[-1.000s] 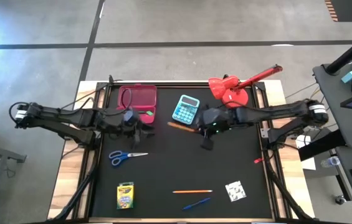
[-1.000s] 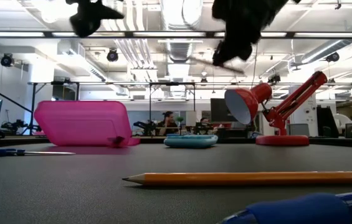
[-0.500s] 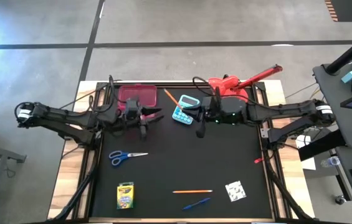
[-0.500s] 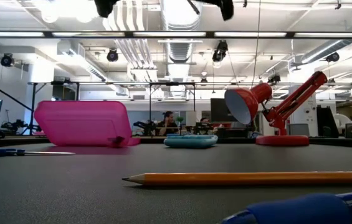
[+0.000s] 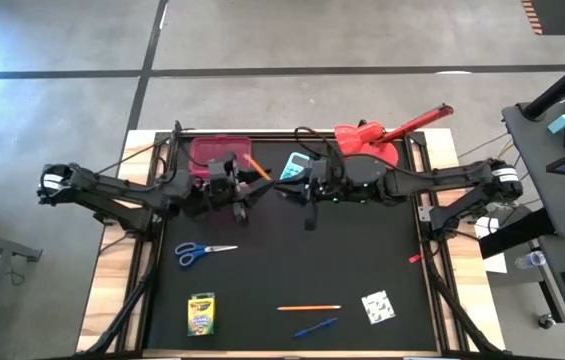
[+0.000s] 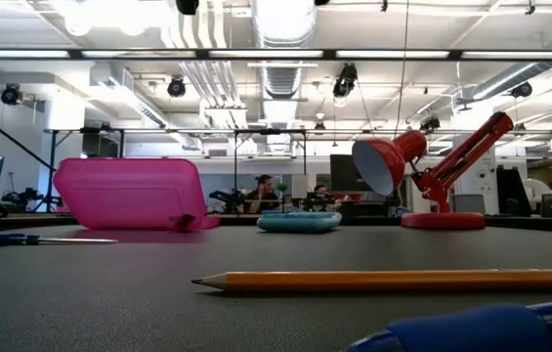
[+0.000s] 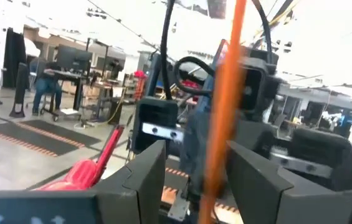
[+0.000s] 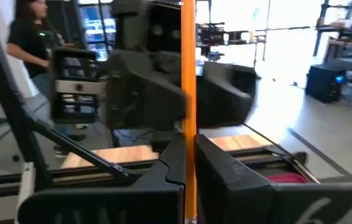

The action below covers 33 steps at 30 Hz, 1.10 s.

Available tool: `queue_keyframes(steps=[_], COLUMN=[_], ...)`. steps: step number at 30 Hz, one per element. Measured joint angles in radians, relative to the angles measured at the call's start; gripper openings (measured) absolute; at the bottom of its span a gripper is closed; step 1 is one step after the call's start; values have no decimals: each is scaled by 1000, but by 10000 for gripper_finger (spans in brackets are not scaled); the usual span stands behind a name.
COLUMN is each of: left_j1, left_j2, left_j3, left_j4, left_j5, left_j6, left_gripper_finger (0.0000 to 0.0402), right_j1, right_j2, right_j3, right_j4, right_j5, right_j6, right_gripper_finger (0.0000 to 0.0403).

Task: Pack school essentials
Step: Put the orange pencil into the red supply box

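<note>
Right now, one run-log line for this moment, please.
phase: handover | right tool: shut on orange pencil | left tool: open around pencil

Orange pencil [image 5: 259, 171] held aloft by pink case. Blue-handled scissors [image 5: 202, 252] flat at left. Crayon box [image 5: 201, 314] near front-left. Second orange pencil [image 5: 309, 308], blue pen [image 5: 315, 327], white patterned square [image 5: 378, 306] lie at front.

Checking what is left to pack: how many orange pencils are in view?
2: one orange pencil lies on the mat near the blue pen; another is gripped roughly level in the right claw, by the pink case.
</note>
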Motion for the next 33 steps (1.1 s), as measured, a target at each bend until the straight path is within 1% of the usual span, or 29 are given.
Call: queue_keyframes(steps=[4, 7, 14, 22, 30, 33], left_j1=[-2, -5, -13, -12, -12, -12], left_j2=[-9, -25, -54, -54, -54, -52], left_j3=[0, 0, 0, 0, 0, 0], left_j4=[12, 11, 12, 12, 8, 0], left_j5=[12, 27, 53, 98, 104, 104], left_j6=[2, 3, 3, 6, 6, 4], left_gripper_finger=[148, 137, 80, 11, 8, 7], right_j1=[16, 18, 19, 21, 21, 19], right_j2=[28, 38, 31, 34, 31, 30], right_j3=[38, 62, 77, 77, 78, 113], right_j4=[-13, -31, -61, -60, -70, -172], right_j5=[-1, -2, -4, -5, -5, -5], right_j6=[-15, -29, -46, -22, 45, 78], right_gripper_finger=[9, 9, 9, 9, 11, 32])
